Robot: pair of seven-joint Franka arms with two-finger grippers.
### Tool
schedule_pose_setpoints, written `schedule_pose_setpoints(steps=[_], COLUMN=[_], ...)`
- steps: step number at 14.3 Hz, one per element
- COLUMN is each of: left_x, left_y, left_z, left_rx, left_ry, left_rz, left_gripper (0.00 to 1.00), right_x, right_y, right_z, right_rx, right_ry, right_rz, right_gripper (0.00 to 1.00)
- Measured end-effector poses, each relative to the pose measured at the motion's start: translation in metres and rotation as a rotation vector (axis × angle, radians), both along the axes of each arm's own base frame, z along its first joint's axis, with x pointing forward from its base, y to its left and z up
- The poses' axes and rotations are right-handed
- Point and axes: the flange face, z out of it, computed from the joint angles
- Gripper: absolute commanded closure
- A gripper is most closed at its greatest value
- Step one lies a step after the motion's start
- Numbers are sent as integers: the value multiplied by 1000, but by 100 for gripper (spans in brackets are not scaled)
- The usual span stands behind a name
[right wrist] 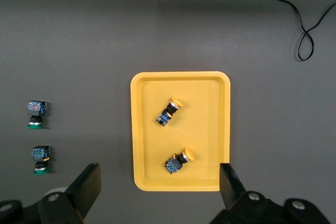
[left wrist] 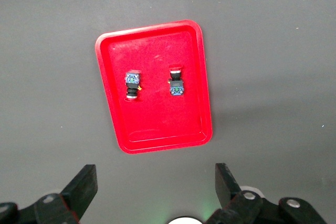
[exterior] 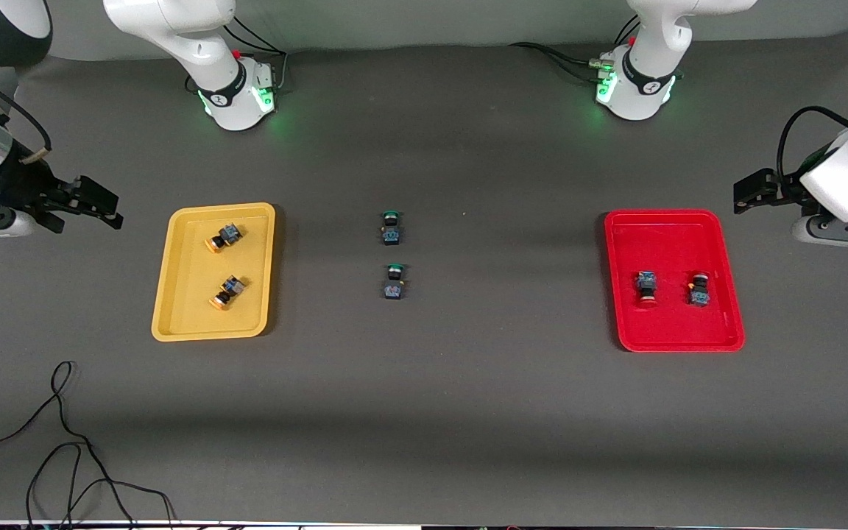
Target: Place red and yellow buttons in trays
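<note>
Two yellow-capped buttons [exterior: 224,237] [exterior: 227,292] lie in the yellow tray [exterior: 188,309]. Two red-capped buttons [exterior: 645,286] [exterior: 699,289] lie in the red tray [exterior: 674,243]. My right gripper [exterior: 96,202] is open and empty, up over the table beside the yellow tray at the right arm's end. My left gripper [exterior: 755,190] is open and empty, up over the table beside the red tray at the left arm's end. The left wrist view shows the red tray [left wrist: 157,124] with both red buttons [left wrist: 132,84] [left wrist: 176,83]. The right wrist view shows the yellow tray [right wrist: 210,129] with both yellow buttons [right wrist: 168,112] [right wrist: 178,162].
Two green-capped buttons [exterior: 391,227] [exterior: 394,281] lie on the dark table midway between the trays, one nearer the front camera than the other. They also show in the right wrist view [right wrist: 37,114] [right wrist: 40,158]. A black cable [exterior: 63,442] loops on the table near the front edge at the right arm's end.
</note>
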Motion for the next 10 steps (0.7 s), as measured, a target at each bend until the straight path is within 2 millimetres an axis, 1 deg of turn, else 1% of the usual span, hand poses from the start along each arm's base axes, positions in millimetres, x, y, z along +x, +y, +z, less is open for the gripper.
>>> schedule_pose_setpoints(steps=[4,10], left_x=[0,-1], left_y=[3,3], left_z=[0,2], left_rx=[0,1], left_ry=[-1,-4], left_rz=[5,15], left_gripper=[0,0], right_x=[-3,-4], right_y=[0,0], right_z=[13,16], right_rx=[-1,-1], right_ry=[14,18], right_rz=[9,10], right_gripper=[0,0])
